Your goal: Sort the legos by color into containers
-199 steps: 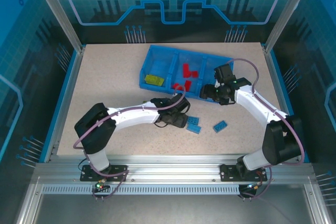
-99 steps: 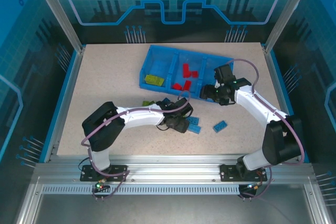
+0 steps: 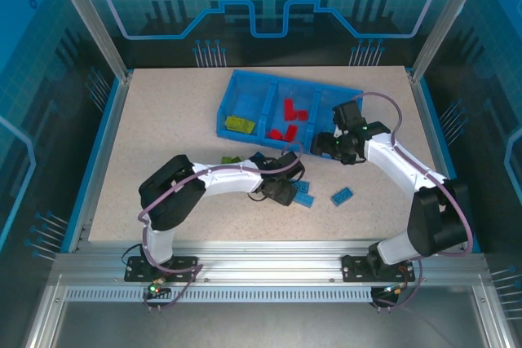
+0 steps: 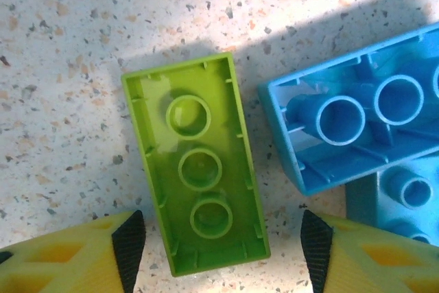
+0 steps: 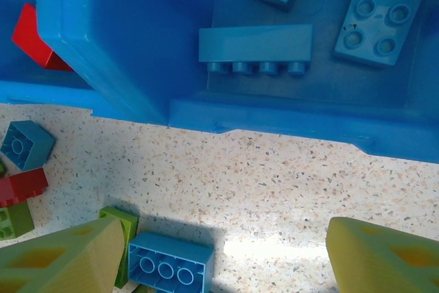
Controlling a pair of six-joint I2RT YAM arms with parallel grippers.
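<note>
A lime lego [image 4: 195,169] lies studs-down on the table between the fingers of my left gripper [image 4: 223,245]. The gripper is open, with a gap on each side of the brick. A light blue lego [image 4: 357,121] lies upside down just right of it, with another blue one [image 4: 405,193] below. In the top view the left gripper [image 3: 281,189] is low over the loose legos in front of the blue tray [image 3: 231,91]. My right gripper [image 5: 223,265] is open and empty over bare table by the tray's front wall [image 5: 288,125]. The right container holds blue legos [image 5: 255,44].
The left container holds a lime lego [image 3: 239,123] and the middle one red legos [image 3: 289,112]. Loose blue legos [image 3: 342,196] lie at front right. A blue lego [image 5: 168,262], a lime one [image 5: 120,228], a red one [image 5: 22,186] and a small blue one [image 5: 26,143] lie near the right gripper.
The left arm's elbow has swung to the right and its gripper has settled a little right and nearer over the loose legos. The right arm has not moved.
</note>
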